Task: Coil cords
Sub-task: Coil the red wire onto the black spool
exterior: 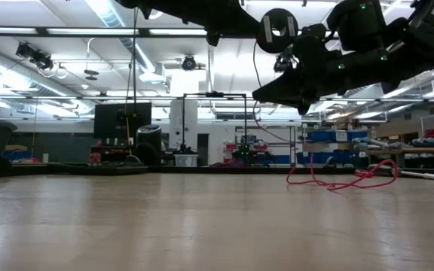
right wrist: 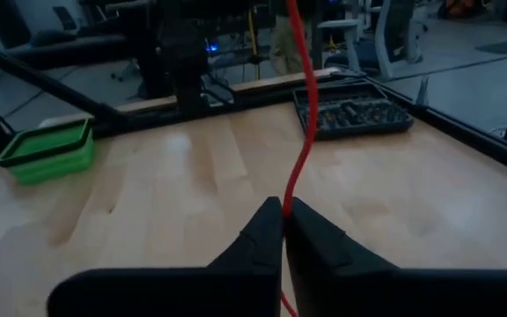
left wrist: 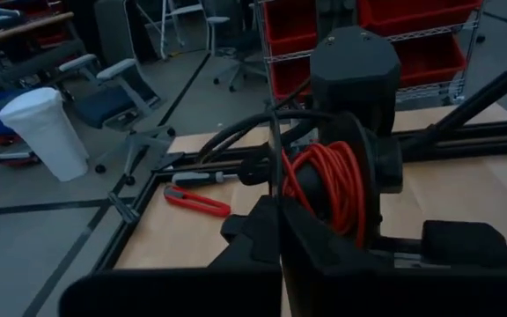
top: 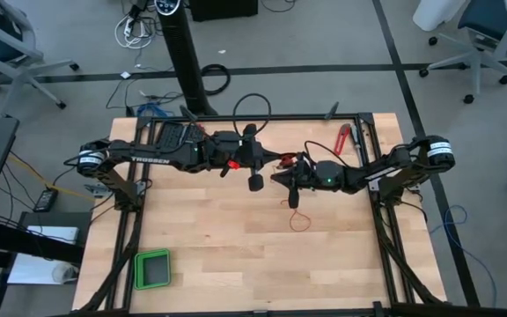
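The right gripper [right wrist: 282, 211], its dark fingers pinched on the one thin red cord [right wrist: 304, 132], hangs above the middle of the pale wooden table [top: 236, 264]. Cord wraps a black reel held by the left gripper [left wrist: 280, 211], which is closed; a loose tail [top: 299, 220] lies on the table below. One green tray [top: 152, 269] sits near a corner.

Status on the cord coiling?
Right end effector shut on red cord. Left end effector shut by the wound coil. Loose tail on table. Nothing obstructing.

The red cord [right wrist: 302, 132] runs off the right wrist view's upper edge.
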Controlling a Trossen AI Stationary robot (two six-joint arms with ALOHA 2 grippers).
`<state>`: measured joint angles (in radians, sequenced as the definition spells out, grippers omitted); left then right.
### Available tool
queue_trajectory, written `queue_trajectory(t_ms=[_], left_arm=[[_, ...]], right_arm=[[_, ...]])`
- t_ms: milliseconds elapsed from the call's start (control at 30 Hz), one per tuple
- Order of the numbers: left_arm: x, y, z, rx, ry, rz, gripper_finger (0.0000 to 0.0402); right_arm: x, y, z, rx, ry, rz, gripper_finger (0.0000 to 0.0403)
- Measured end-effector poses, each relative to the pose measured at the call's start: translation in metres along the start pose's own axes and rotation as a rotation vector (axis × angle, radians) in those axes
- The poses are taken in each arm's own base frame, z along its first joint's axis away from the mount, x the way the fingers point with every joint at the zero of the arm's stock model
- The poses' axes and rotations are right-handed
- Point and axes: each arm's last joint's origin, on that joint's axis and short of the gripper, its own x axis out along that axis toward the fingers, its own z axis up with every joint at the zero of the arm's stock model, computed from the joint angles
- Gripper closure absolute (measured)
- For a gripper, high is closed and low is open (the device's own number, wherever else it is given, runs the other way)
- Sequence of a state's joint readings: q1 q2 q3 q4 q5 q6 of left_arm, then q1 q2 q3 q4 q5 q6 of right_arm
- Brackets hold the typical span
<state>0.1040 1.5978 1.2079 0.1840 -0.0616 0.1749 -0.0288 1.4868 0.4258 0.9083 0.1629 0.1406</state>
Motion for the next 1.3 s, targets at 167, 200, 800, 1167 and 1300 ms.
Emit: queue_trajectory(t_ms=[167, 200, 800, 1167, 1300], left_arm=[[0.0, 0.0, -0.004, 0.003, 0.039, 0.002, 0.0401], [0.0, 0.0, -0.005, 0.004, 0.057, 0.008, 0.0401], [-0.015, 0.008, -0.036, 0.043, 0.436, 0.066, 0.0401], [-0.009, 0.01, -0.042, 0.059, 0.464, 0.176, 0.0401], [-0.008, 0.01, -0.042, 0.043, 0.455, 0.21, 0.0401]], right_arm=[[-0.003, -0.005, -0.008, -0.014, 0.103, -0.065, 0.0399], [-0.005, -0.007, -0.008, -0.017, 0.126, -0.074, 0.0399], [-0.054, -0.012, 0.039, -0.031, 0.092, -0.164, 0.0402], [-0.033, -0.003, 0.092, -0.021, 0.056, -0.184, 0.0402], [-0.014, 0.003, 0.102, -0.024, 0.104, -0.152, 0.0399]])
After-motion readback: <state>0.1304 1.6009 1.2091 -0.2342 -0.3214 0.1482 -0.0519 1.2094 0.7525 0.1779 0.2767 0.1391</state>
